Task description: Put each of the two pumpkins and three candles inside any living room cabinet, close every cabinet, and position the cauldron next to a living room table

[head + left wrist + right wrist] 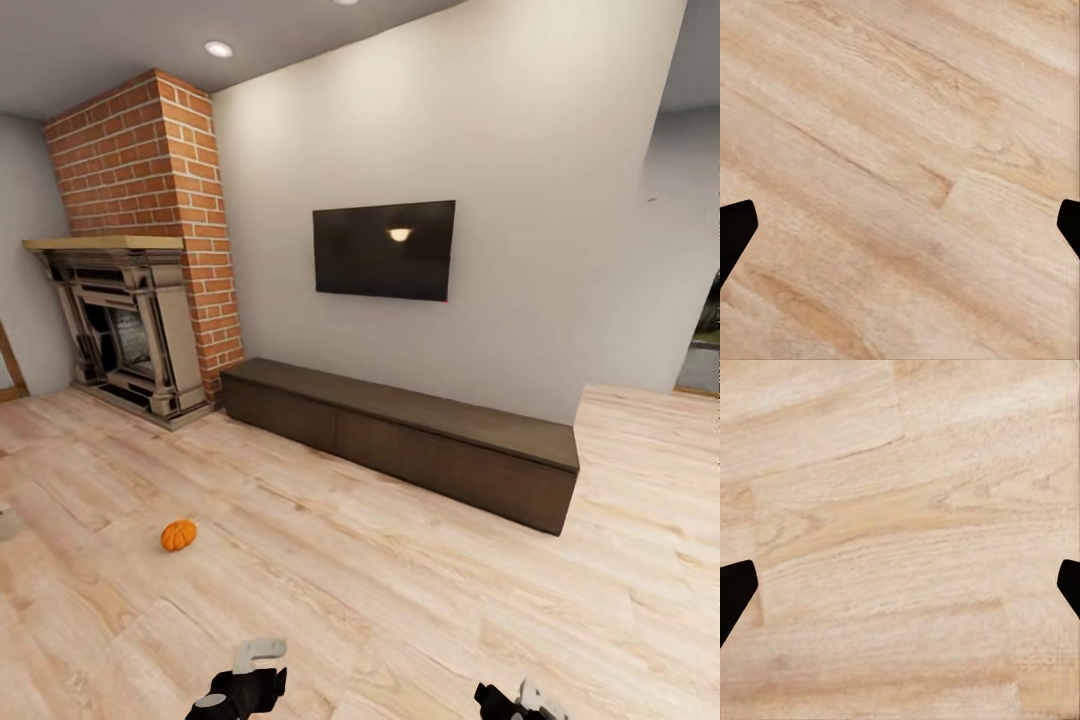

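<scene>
1. Nearest, at six o'clock in the head view, the left gripper (243, 690) and the right gripper (520, 703) hung low over the pale wood floor (400, 600); each wrist view showed dark fingertips (735, 229) set wide apart with bare planks between, so both jaws stood open and held nothing.
2. Farther out at ten o'clock, one pumpkin (178, 535) lay on the floor, well apart from both grippers; it was not yet stowed.
3. Beyond, from twelve towards two o'clock, the cabinet (400, 430) stood against the wall, its fronts all shut; by my judgement the task had barely begun.
4. Farthest, a television (383, 250) hung above the cabinet and a brick fireplace (140, 300) stood at ten o'clock.
</scene>
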Tool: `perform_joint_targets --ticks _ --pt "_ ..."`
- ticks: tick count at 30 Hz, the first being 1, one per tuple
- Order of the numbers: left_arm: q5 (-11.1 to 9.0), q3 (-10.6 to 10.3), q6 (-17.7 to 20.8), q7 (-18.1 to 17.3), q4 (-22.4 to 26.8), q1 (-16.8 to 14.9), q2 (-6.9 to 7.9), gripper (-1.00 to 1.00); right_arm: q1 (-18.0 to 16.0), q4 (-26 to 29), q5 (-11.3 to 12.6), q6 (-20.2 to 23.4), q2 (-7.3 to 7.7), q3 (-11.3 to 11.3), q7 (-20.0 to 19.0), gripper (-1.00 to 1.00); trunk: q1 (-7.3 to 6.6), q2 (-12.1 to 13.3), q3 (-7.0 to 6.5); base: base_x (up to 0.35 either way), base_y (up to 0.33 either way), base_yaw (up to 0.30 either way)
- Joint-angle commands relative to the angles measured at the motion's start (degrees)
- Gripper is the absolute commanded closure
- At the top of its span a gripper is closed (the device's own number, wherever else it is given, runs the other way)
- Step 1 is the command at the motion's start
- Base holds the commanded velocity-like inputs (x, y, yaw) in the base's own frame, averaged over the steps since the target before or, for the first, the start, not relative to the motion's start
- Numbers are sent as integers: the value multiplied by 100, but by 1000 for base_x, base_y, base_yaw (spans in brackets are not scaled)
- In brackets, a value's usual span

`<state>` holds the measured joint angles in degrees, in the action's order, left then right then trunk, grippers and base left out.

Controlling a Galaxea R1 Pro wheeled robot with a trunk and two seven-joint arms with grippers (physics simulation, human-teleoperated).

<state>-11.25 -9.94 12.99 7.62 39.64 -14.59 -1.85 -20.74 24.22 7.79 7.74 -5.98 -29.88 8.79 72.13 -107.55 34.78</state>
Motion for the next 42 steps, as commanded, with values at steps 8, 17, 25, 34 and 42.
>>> perform_joint_targets --ticks 8,17,25,34,42 --pt "0 -15 1 2 0 0 -1 -100 0 4 11 -35 0 -5 0 -100 0 0 0 330 0 -71" --pt "0 -19 2 2 0 0 0 -100 0 -2 12 -37 0 -8 0 -100 0 0 0 330 0 -263" --pt "0 -17 2 2 0 0 0 -100 0 -5 12 -43 0 -9 0 -100 0 0 0 330 0 -281" --pt "0 -25 -12 1 0 -2 0 -100 0 -5 12 -38 7 -9 -11 -100 0 0 21 318 0 -274" --pt "-8 -13 -36 -14 0 0 8 -100 0 -5 9 -35 9 -42 -16 -100 0 0 64 54 0 -254"
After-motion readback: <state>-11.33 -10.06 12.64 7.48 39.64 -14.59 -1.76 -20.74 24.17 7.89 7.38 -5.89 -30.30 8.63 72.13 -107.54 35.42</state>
